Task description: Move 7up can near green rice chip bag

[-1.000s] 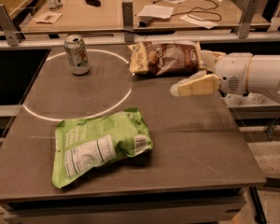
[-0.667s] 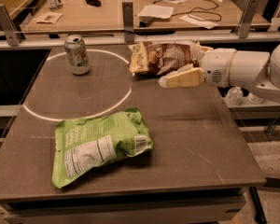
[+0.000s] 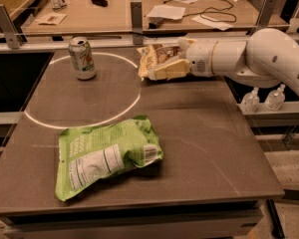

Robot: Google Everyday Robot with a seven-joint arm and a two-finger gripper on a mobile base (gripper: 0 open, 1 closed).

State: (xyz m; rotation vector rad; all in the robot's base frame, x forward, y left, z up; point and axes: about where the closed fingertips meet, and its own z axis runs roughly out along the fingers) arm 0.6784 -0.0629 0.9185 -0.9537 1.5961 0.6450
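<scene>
The 7up can (image 3: 82, 58) stands upright at the table's back left, inside a white painted circle (image 3: 120, 109). The green rice chip bag (image 3: 105, 156) lies flat at the front middle, label side up. My gripper (image 3: 165, 59) reaches in from the right at the back middle, in front of a brown and cream chip bag (image 3: 152, 55) and partly covering it. Its cream fingers (image 3: 168, 70) stand apart and hold nothing. The gripper is well to the right of the can and behind the green bag.
The dark table (image 3: 214, 148) ends at the right and front edges. Two small clear bottles (image 3: 250, 101) stand on a ledge to the right. A desk (image 3: 114, 14) with papers and cables lies behind a rail with metal posts (image 3: 136, 15).
My arm has swung left, bringing the gripper from the table's right side to in front of the brown chip bag. The can and the green bag have not moved.
</scene>
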